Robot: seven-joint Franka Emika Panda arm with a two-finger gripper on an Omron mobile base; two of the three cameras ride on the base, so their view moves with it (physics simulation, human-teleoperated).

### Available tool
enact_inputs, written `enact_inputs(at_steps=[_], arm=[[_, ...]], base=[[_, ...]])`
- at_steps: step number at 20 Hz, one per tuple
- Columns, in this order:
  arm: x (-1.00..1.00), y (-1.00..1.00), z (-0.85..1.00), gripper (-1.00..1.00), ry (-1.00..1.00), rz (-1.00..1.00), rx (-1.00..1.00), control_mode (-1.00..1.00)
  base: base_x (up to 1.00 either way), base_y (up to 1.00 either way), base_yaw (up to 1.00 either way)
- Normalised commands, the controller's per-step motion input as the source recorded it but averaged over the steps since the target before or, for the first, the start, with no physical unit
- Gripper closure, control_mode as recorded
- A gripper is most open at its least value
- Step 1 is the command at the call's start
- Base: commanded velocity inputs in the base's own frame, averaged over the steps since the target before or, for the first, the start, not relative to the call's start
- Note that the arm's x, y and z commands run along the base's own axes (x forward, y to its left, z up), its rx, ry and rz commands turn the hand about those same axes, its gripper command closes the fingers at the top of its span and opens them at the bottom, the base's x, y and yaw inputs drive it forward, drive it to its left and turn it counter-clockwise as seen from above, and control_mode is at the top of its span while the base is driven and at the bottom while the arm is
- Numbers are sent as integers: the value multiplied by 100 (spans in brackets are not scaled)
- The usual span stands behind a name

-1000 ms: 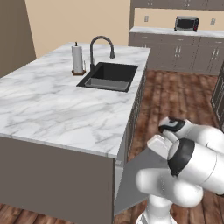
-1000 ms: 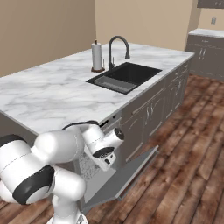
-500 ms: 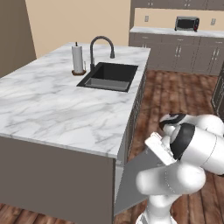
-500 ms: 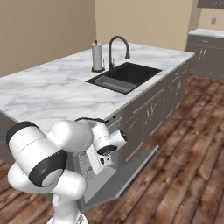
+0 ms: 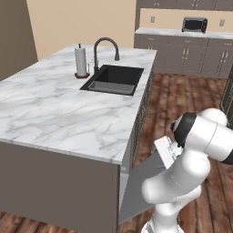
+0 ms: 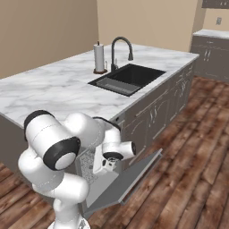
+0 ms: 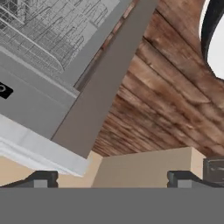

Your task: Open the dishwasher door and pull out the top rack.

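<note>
Arm bent low in front of island, gripper (image 6: 106, 166) over the dishwasher door (image 6: 127, 181), pointing in toward the island and somewhat down, fingers apart w/ nothing betw. Door hangs part-open just below gripper; top rack (image 7: 41, 33) inside opening, behind it. Marble counter (image 5: 59, 113), sink (image 5: 113, 78) above; wood floor (image 6: 188, 170) to right.

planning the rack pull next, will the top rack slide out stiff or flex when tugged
The top rack is a grid of thin wire bars, so it probably flexes a little if tugged by one bar. It looks light and holds no dishes in the part shown. The dishwasher door is already lowered well out from the island, so little seems to block its path.
</note>
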Motion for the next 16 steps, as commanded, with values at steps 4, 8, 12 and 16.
enact_inputs(at_steps=[4, 8, 12, 16], arm=[[0, 46, 0, -100, 0, -28, 1, -100], [5, 21, -1, -100, 5, -20, 7, -100], [0, 23, -2, -100, 5, -5, 12, -100], [24, 53, -2, -100, 10, 0, 4, -100]], base=[[0, 0, 0], [0, 0, 0], [0, 0, 0], [0, 0, 0]])
